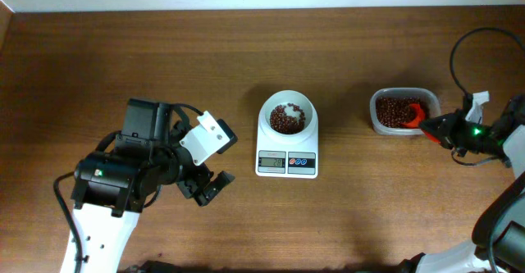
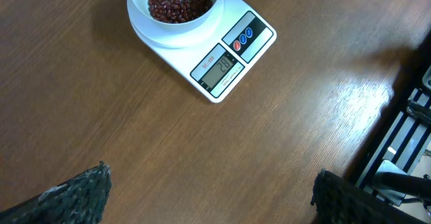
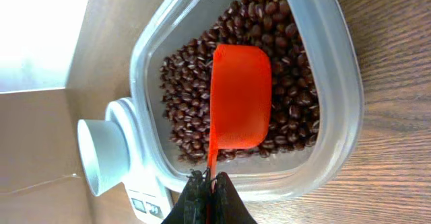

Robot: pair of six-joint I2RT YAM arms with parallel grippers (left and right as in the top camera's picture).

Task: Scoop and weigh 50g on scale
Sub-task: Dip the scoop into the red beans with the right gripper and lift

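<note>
- Beans (image 1: pixel 286 120) already lie in the white bowl (image 1: pixel 267 113) on top of the scale (image 1: pixel 287 165), which the overhead view shows at the middle of the table (image 1: pixel 164 52). The main stock fills the clear tub (image 1: pixel 376 113), well apart on the right arm's side.
- From overhead too, the right gripper (image 1: pixel 439 127) sits at the tub's corner with the orange-red scoop (image 1: pixel 416 115) reaching in over the stock. The left gripper (image 1: pixel 205 189) hangs over bare wood, near the scale but not touching it.
- In the left wrist view, its fingers (image 2: pixel 74 197) stand as wide apart as they go, with nothing between them. The display (image 2: pixel 219 68) faces this camera and digits show, though I cannot read them with confidence. This arm is probably best left parked, so the readout stays in sight.
- In the right wrist view, the jaws are pinched fully together on the scoop's thin handle (image 3: pixel 210 163). Its cup lies over the beans in the tub, with none visible in it. Whether its mouth faces up or down I cannot tell.
- The step in hand looks like loading the scoop: dig the lip into the deeper part of the heap, then level it before lifting so nothing rolls off on the way across.
- A part load seems wiser, since the bowl is already partly filled. Tip slowly over the bowl's centre and watch the display, because an overshoot would be awkward to undo.
- That slim handle could twist in the grip, so slow, smooth moves are advisable.
</note>
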